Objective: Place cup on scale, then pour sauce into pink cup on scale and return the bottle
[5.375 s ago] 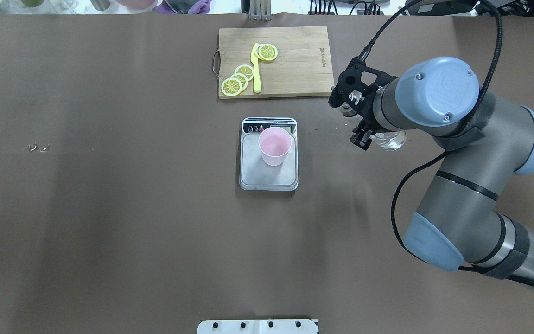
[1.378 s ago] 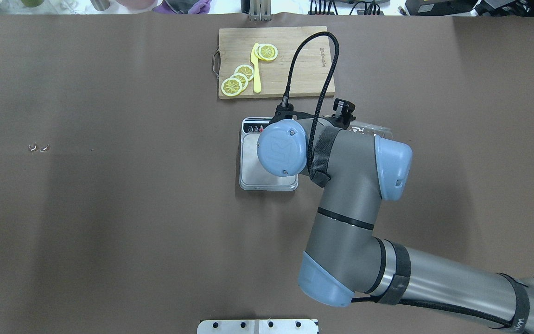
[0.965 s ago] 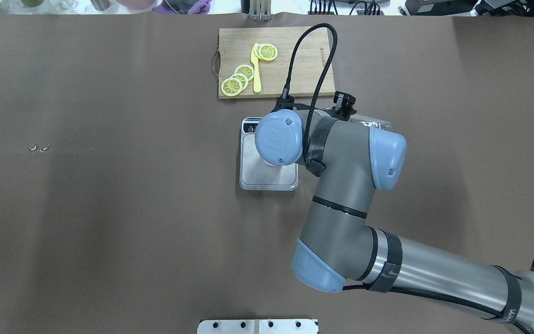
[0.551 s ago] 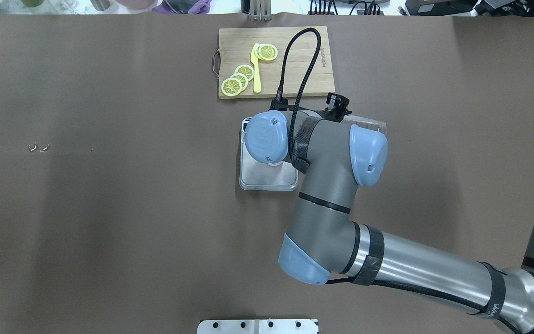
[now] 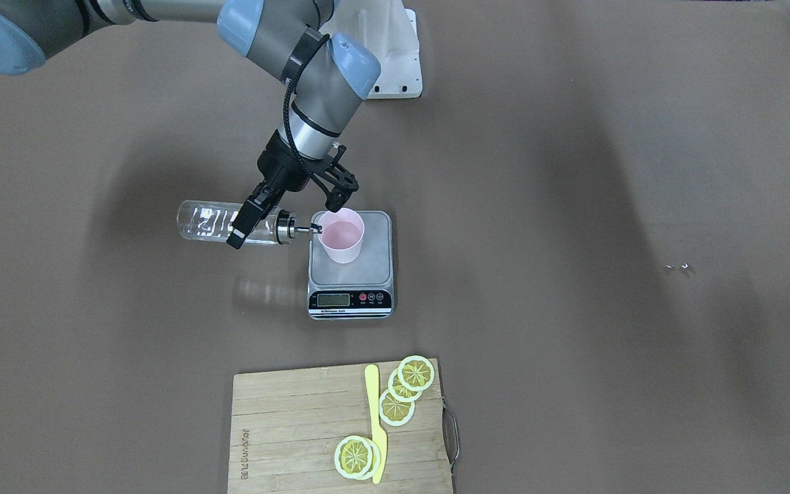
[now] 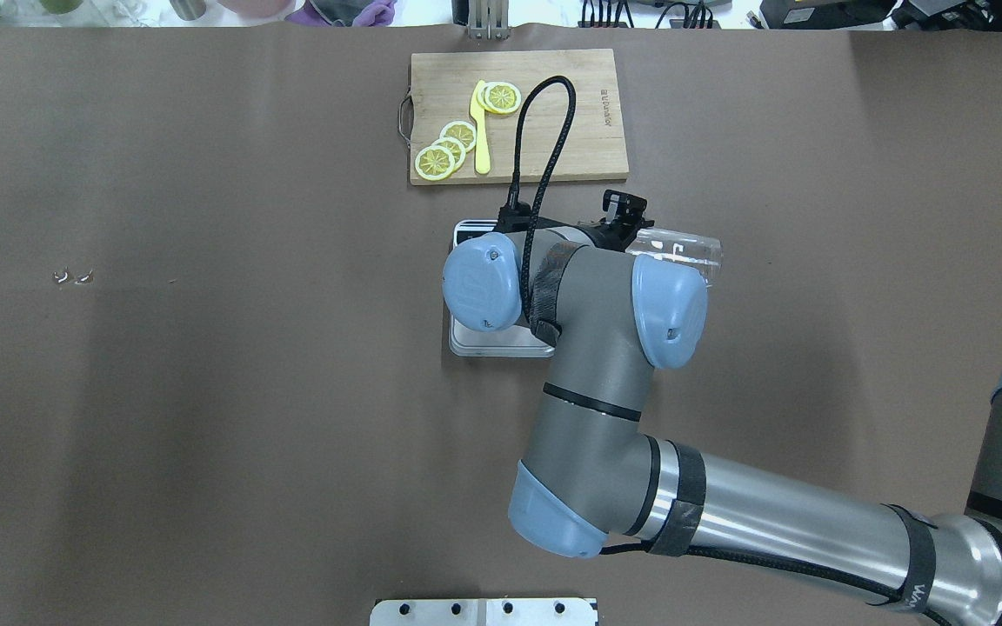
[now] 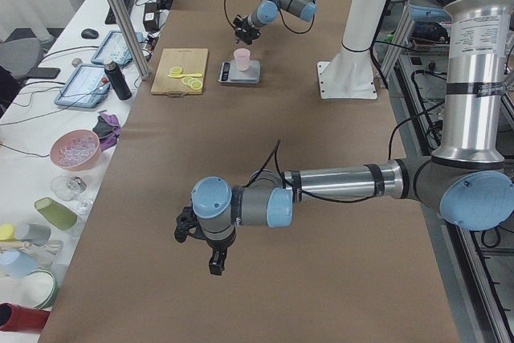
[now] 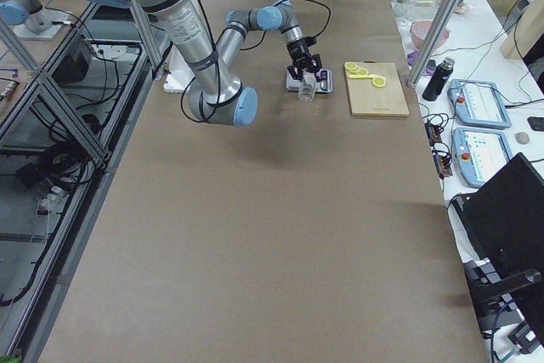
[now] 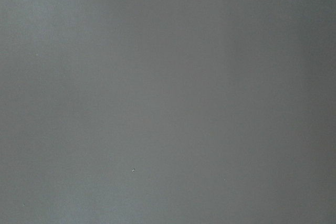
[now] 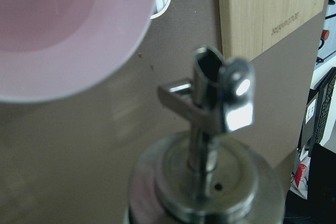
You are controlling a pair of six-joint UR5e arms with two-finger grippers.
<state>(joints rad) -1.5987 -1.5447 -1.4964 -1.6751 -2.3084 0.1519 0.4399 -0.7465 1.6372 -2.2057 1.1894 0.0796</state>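
Right claw is clenched around the clear bottle, holding it about level above the desk, just beside the scale. Its metal spout reaches the rim of the pink cup, which stands upright on the scale's steel platform. Left claw hangs over bare desk, well apart from these; whether it is released or clenched, I cannot tell.

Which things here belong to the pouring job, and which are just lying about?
Job in hand: cup; scale; bottle; right gripper, shut on the bottle.
Lying about: cutting board; lemon slices; knife.
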